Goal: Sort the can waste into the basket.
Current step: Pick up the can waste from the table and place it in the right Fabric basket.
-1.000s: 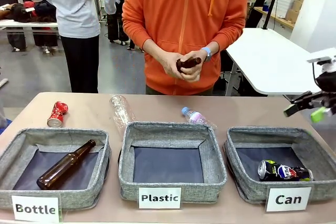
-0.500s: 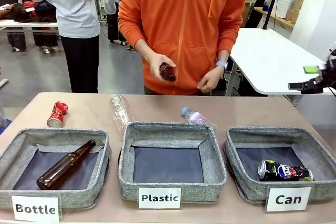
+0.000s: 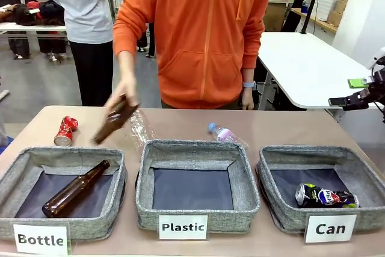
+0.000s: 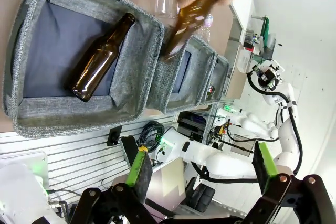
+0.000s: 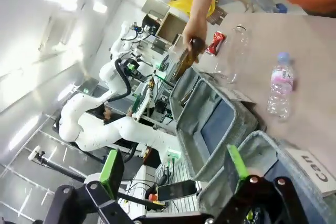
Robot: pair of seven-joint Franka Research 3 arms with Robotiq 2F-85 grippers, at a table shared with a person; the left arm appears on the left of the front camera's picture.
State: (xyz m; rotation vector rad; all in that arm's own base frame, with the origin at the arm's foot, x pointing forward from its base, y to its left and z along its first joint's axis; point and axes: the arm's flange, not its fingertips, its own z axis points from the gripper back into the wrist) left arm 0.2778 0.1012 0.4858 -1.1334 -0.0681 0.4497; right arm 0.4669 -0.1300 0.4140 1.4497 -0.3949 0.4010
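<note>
Hanging high past the basket's (image 3: 308, 151) far right corner, the right gripper (image 3: 344, 92) gapes empty; the left gripper (image 4: 201, 153) likewise.

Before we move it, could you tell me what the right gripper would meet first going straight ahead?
Probably the Plastic basket, the middle one of the three; depth is unclear.

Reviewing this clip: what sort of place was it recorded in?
Likely an indoor lab or workshop staged for waste sorting: the Bottle basket, Plastic basket and Can basket on a tan table, a white worktable behind the person.
</note>
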